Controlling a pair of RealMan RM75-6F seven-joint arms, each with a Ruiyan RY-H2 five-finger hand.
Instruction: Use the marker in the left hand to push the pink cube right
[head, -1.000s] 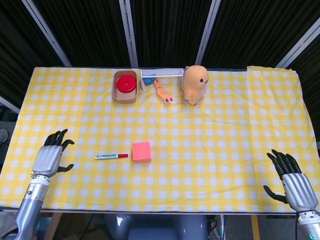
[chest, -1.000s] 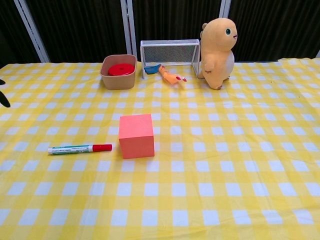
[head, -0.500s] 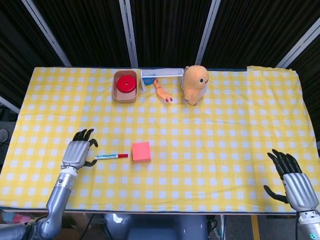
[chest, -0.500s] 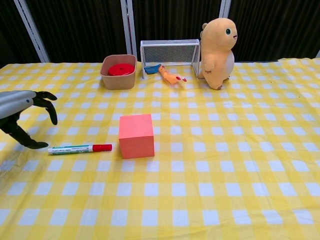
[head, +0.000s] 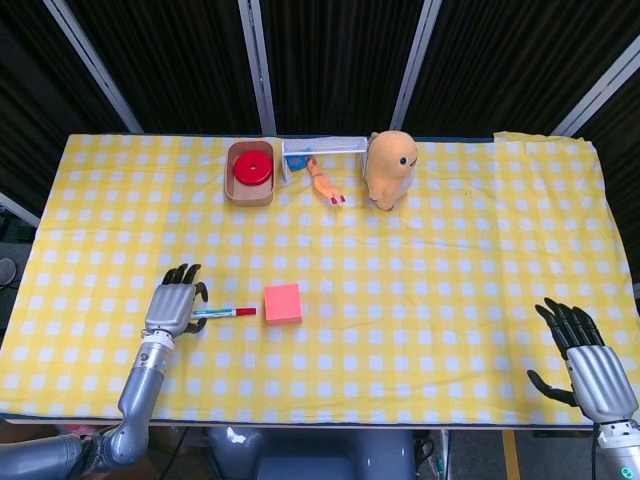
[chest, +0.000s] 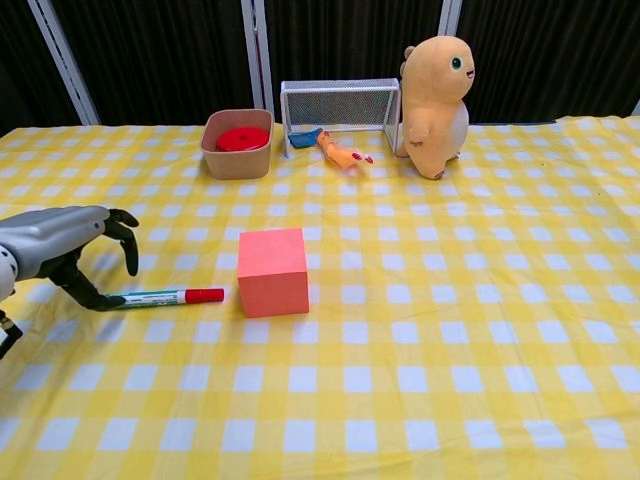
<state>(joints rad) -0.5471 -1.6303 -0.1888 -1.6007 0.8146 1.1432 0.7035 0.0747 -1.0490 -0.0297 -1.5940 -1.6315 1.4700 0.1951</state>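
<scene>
The pink cube (head: 283, 303) (chest: 272, 271) sits on the yellow checked cloth near the middle front. A white marker with a red cap (head: 224, 313) (chest: 161, 297) lies flat just left of it, cap end a little short of the cube. My left hand (head: 174, 305) (chest: 62, 248) hovers over the marker's left end, fingers apart and curved down, thumb tip at the barrel; nothing is gripped. My right hand (head: 587, 364) rests open at the front right corner, far from both.
At the back stand a tan bowl with a red disc (head: 251, 171) (chest: 238, 143), a small white wire goal (head: 322, 150) (chest: 338, 112), an orange toy (head: 325, 184) (chest: 343, 154) and a plush figure (head: 389, 168) (chest: 436, 92). The table's front edge is close below my hands.
My left hand has moved right from the table's left edge to the marker's left end. The marker, the cube and my right hand have not moved.
</scene>
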